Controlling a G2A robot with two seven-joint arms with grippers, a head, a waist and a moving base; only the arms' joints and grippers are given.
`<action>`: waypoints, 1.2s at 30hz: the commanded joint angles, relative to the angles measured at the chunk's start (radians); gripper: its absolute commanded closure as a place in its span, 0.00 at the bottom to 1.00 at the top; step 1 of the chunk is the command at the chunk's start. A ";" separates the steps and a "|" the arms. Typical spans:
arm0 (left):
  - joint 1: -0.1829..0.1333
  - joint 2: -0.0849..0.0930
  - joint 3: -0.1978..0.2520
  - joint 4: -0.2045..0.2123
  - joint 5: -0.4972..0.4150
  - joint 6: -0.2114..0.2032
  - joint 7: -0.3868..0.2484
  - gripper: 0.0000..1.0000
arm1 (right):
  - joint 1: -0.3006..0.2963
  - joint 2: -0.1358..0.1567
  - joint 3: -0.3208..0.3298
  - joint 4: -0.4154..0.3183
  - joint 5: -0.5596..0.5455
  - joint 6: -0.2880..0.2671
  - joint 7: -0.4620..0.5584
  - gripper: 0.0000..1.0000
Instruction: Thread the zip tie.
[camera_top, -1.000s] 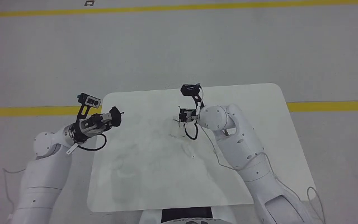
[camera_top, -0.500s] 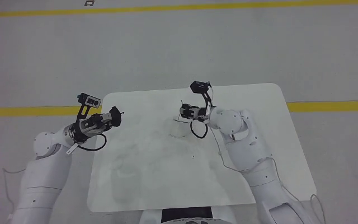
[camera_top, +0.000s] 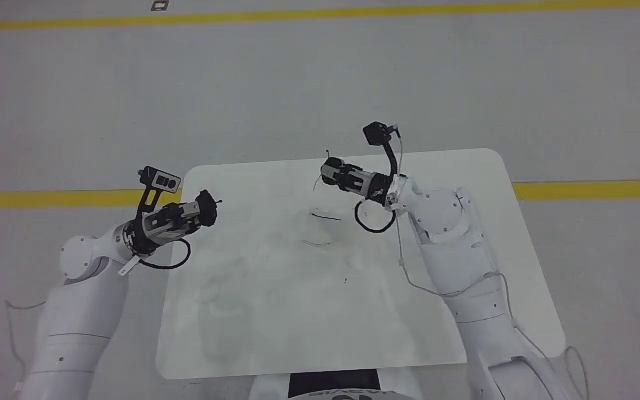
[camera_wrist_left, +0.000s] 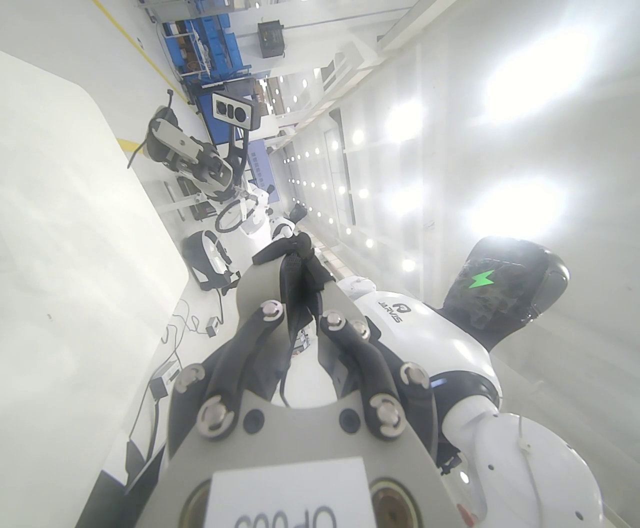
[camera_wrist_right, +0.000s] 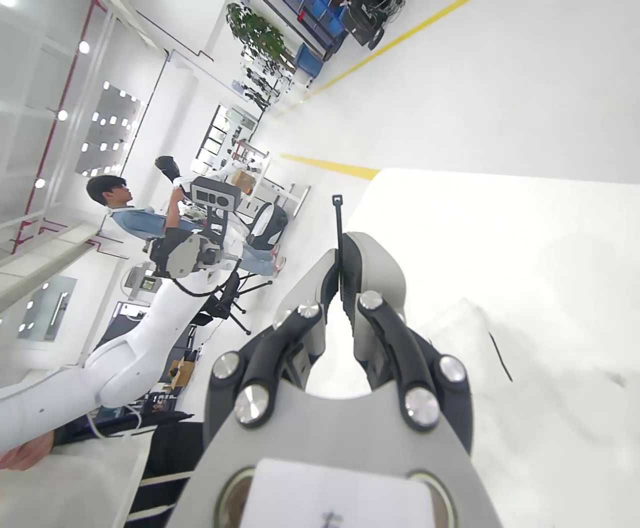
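White table | right tool pinches zip tie | left tool closed | spare tie on table

A white rectangular paper label sits on the grey metal base plate of the left gripper, seen in the left wrist view. It bears one row of dark characters, upside down to the camera and cut through by the picture's edge. A second white paper label sits on the grey base plate of the right gripper, in the right wrist view. Of its print only one small dark mark shows at the edge, too little to read. Across the pale grey floor run painted yellow lines, plain stripes.
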 joint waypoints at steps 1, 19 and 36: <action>0.000 0.000 0.000 0.000 0.000 0.000 0.000 1.00 | 0.000 0.000 0.000 0.000 0.000 0.000 0.000 1.00; 0.000 0.000 0.000 0.000 0.000 0.000 0.000 1.00 | 0.053 0.007 -0.062 -0.047 0.006 -0.060 -0.110 1.00; -0.013 0.002 0.009 -0.012 0.008 0.054 0.000 1.00 | 0.185 0.007 -0.212 0.061 0.087 -0.060 -0.191 1.00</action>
